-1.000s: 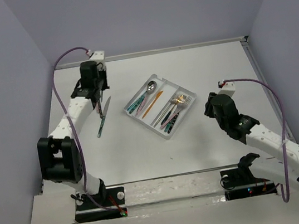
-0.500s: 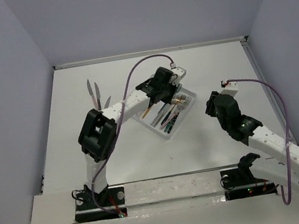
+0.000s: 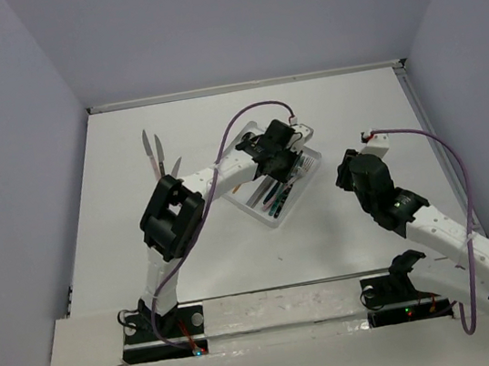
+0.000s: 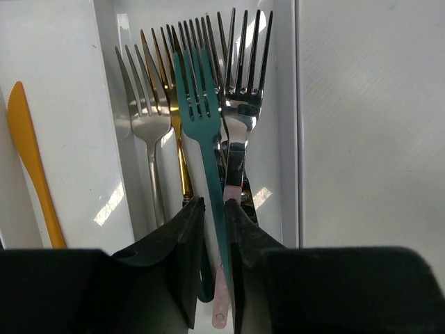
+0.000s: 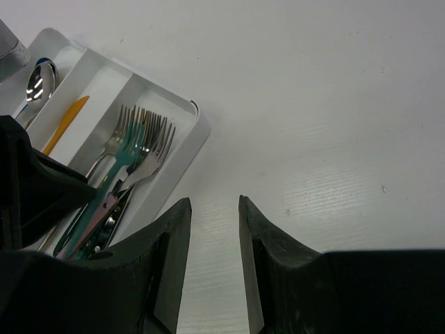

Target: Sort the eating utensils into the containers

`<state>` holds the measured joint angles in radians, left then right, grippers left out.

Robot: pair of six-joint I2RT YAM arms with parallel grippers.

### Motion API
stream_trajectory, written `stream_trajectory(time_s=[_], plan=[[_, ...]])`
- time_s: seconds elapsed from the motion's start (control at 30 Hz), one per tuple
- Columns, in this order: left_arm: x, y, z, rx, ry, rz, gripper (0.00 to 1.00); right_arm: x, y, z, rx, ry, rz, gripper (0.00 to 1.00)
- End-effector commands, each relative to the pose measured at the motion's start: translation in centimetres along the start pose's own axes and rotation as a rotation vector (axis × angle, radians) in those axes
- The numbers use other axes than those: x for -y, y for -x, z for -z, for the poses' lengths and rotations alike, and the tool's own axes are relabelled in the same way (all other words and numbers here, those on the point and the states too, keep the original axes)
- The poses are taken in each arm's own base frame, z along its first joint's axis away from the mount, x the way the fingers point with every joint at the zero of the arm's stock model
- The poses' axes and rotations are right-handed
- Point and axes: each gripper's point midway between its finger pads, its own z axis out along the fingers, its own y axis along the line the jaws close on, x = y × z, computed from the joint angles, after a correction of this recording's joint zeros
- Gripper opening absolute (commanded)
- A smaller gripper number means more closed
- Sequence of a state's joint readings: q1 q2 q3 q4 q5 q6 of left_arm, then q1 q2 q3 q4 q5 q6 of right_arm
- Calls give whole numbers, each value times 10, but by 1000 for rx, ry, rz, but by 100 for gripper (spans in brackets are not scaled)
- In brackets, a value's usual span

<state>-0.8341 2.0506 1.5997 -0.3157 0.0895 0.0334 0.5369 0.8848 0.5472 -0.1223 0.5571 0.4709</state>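
The clear whitish tray (image 3: pixel 277 219) lies mid-table, with my left gripper (image 3: pixel 282 153) right over its right compartment. In the left wrist view my left gripper (image 4: pixel 214 203) is opening around the handle of a teal fork (image 4: pixel 201 104). The fork rests on a pile of forks: a silver one (image 4: pixel 142 115), a gold one (image 4: pixel 175 118) and a pink-handled one (image 4: pixel 238 139). An orange knife (image 4: pixel 28 146) lies in the middle compartment. My right gripper (image 3: pixel 344 172) is open and empty over bare table, right of the tray (image 5: pixel 188 139). The teal fork also shows in the right wrist view (image 5: pixel 128 149).
Three silver utensils (image 3: pixel 159 152) lie loose on the table at the far left. A spoon (image 5: pixel 38 82) lies in the tray's far compartment. Walls close in the table on the left, back and right.
My left arm has swung from the loose utensils at the far left to over the tray, then edged slightly right. The right arm has hardly moved.
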Motion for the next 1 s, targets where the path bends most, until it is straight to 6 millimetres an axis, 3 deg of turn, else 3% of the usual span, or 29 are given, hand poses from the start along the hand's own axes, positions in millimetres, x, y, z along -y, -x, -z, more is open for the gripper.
stream_trajectory(time_s=[0.0,0.13,0.3,0.37,0.4,0.43,0.47,0.5,0.53,0.6,0.63,0.67,0.73,0.77,0.87,0.97], plan=[[6,30,26,77,-7,-1,39,-8,23,1,65,18,-39,40],[5,33,31,94,-4,-6,50,-8,22,1,64,18,-39,40],[2,35,38,108,11,-35,56,-9,23,1,64,21,-37,40],[-12,46,54,148,62,-58,56,-9,22,1,62,22,-36,40],[-18,58,73,194,84,-64,56,-9,21,1,58,23,-34,40],[-35,64,84,219,117,-53,56,-9,22,1,59,24,-35,40],[-67,71,109,268,206,-36,60,-10,22,1,59,25,-35,40],[-67,74,120,291,213,-39,63,-10,21,1,57,26,-34,40],[-100,65,128,290,259,4,66,-10,21,1,56,25,-34,40],[-133,60,160,334,302,58,66,-10,20,0,51,26,-31,40],[-171,37,168,312,361,119,66,-11,19,0,49,27,-29,40],[-185,31,184,328,393,139,67,-11,19,-1,49,27,-27,40],[-210,5,195,280,446,150,69,-11,20,-1,49,23,-26,40],[-220,-8,199,251,471,152,75,-11,19,-2,48,21,-26,40],[-246,-83,197,83,550,188,83,-10,19,-2,46,18,-26,40],[-256,-122,195,35,537,238,86,-11,18,-2,43,20,-24,40]])
